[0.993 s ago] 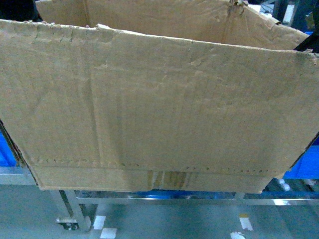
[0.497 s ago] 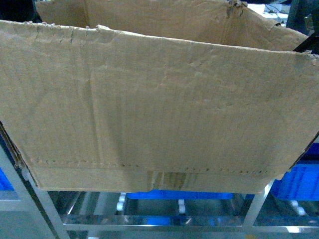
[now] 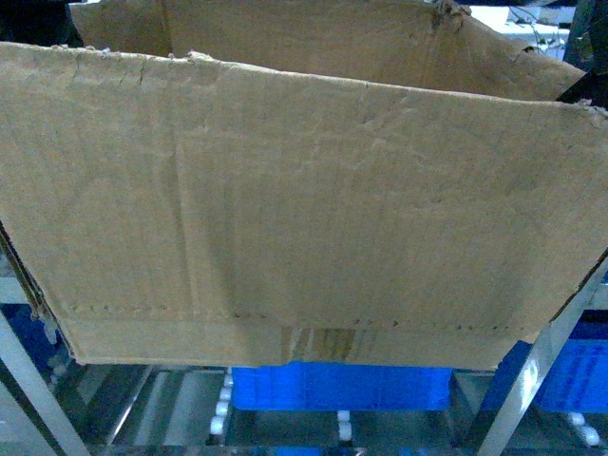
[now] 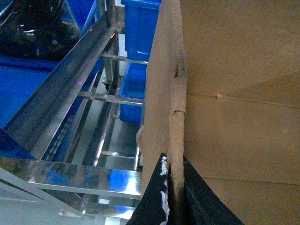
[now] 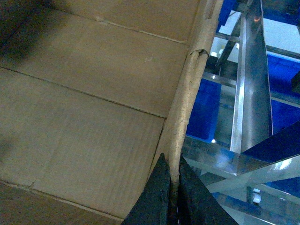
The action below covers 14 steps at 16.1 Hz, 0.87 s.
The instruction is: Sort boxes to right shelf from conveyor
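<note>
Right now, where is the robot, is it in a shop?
Probably a warehouse or sorting room, not a shop: steel racks with small white rollers, blue plastic bins, and a big cardboard carton being carried.

A blue plastic bin point(image 3: 340, 387) sits low in the middle of the head view, only its upper wall showing. Another blue bin point(image 3: 578, 372) lies at the right edge, and a patch of blue point(image 3: 36, 334) shows at the far left. In the left wrist view, two blue bins point(image 4: 139, 28) are stacked, one point(image 4: 133, 91) below the other. The right wrist view shows a blue bin point(image 5: 205, 110) in shadow.
</note>
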Tool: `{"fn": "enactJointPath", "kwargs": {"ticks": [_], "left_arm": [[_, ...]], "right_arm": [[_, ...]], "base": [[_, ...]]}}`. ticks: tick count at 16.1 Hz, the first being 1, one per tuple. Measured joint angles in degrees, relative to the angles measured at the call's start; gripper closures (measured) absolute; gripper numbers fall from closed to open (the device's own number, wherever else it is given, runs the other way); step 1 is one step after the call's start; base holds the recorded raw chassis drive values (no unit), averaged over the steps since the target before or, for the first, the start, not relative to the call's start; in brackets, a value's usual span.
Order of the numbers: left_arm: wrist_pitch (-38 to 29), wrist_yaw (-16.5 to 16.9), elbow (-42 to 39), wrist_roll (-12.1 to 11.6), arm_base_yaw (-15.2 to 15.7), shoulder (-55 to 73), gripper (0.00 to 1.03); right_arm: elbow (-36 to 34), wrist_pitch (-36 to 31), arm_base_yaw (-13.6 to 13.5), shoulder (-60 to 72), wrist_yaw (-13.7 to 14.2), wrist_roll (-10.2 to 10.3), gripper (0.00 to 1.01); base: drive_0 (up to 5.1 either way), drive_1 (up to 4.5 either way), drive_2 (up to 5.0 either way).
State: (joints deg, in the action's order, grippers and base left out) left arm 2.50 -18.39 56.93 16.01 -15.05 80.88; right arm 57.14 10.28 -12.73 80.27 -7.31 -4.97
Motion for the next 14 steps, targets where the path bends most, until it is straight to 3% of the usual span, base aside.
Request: {"fn": "enactJointPath", "kwargs": {"ticks": [13, 14], "left_arm": [[0.2, 0.0, 0.0, 0.0, 0.1, 0.0, 1.01], [0.1, 0.0, 0.0, 0.0, 0.1, 0.0, 1.01]], "right_arm": [[0.0, 0.2, -0.3, 0.0, 0.0, 0.0, 0.99], [0.0, 0.2, -0.3, 0.0, 0.0, 0.0, 0.99]], "base": [[0.1, 4.32, -4.2], [0.0, 0.00, 0.0]]}}
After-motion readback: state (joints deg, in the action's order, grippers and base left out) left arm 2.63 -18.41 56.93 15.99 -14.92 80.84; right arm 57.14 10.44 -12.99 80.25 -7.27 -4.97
